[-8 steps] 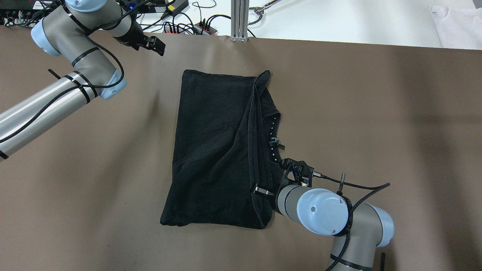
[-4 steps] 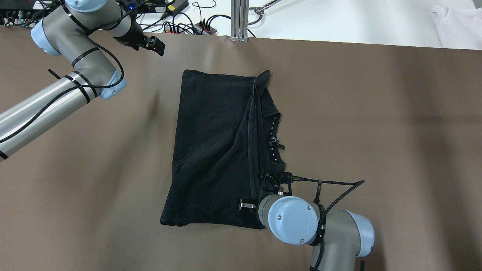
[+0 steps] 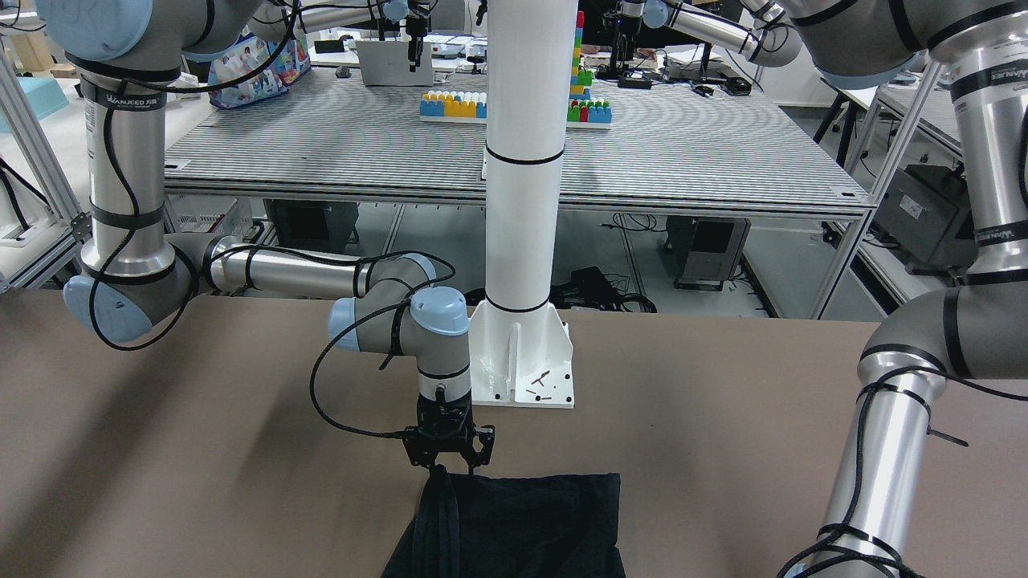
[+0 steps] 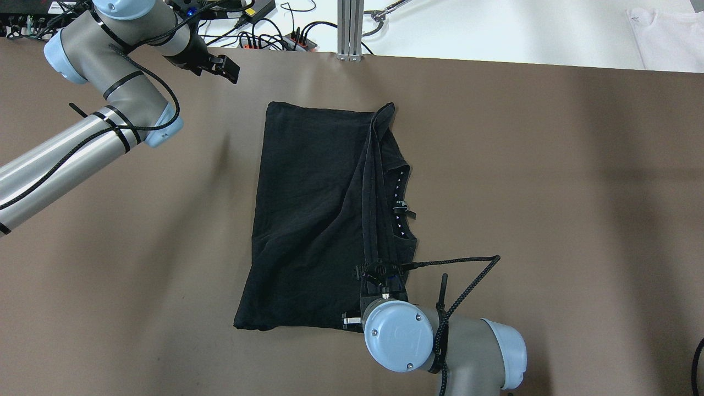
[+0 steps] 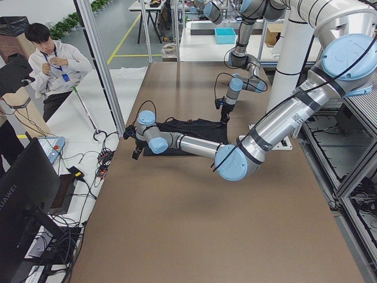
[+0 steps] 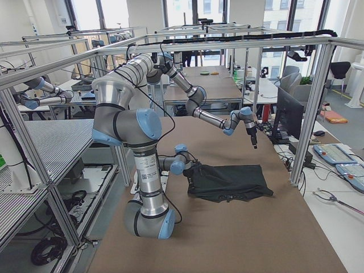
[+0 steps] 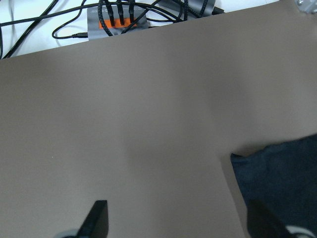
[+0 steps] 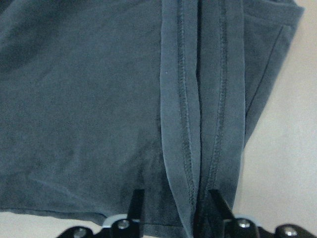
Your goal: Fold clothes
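Lying near the middle of the brown table (image 4: 550, 192), the black garment (image 4: 308, 209) is folded into a tall rectangle, and in the overhead view its stitched hem bands form a ridge running from 12 toward 6 o'clock. The right gripper (image 4: 379, 272) hangs over the cloth at about its 5 o'clock corner, pointing down. Its fingers (image 8: 134, 203) stand partly apart on either side of the hem ridge, not closed on it. The left gripper (image 4: 223, 66) hovers well apart at the garment's 10 o'clock, near the table's far edge. Its jaws are spread wide over bare tabletop, with nothing in them.
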### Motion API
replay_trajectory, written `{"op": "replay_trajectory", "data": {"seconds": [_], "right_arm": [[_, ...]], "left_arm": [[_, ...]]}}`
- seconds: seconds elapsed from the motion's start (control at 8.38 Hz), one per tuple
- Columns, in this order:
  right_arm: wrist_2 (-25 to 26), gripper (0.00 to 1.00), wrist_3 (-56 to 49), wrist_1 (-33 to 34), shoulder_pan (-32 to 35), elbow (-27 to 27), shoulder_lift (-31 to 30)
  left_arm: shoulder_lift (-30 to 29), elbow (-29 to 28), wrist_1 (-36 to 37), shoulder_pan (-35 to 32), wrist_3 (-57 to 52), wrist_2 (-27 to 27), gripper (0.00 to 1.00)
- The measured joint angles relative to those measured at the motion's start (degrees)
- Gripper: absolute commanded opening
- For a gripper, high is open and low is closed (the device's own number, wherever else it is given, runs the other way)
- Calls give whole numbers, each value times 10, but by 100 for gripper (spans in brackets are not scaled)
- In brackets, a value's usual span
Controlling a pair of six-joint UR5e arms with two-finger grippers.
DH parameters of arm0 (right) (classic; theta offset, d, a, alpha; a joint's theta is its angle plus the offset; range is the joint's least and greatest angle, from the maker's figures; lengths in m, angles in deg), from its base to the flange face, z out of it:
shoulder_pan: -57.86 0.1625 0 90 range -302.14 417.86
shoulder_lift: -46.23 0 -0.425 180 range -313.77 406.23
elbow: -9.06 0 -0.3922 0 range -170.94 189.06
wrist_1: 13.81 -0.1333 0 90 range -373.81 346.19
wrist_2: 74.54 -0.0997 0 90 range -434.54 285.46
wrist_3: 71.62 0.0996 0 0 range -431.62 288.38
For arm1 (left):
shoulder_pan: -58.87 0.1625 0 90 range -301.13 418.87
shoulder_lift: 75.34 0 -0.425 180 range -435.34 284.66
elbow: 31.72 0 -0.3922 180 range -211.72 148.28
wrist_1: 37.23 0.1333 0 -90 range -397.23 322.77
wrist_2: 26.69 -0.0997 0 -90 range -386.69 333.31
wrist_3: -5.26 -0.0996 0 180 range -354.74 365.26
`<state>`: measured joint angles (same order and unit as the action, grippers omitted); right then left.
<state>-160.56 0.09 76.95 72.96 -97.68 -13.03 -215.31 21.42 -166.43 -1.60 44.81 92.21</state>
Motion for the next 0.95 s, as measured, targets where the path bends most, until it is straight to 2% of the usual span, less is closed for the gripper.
{"op": "replay_trajectory", "data": {"seconds": [0.48, 0.72, 0.95], "right_arm": [[16, 39, -45, 8, -2, 16, 5], [19, 7, -46, 8, -2, 23, 6], [19, 0, -47, 7, -1, 24, 11]], "left_arm": [[1, 0, 0, 0, 0, 0, 100], [1, -1, 0, 1, 0, 0, 100], [1, -1, 0, 1, 0, 0, 100]]}}
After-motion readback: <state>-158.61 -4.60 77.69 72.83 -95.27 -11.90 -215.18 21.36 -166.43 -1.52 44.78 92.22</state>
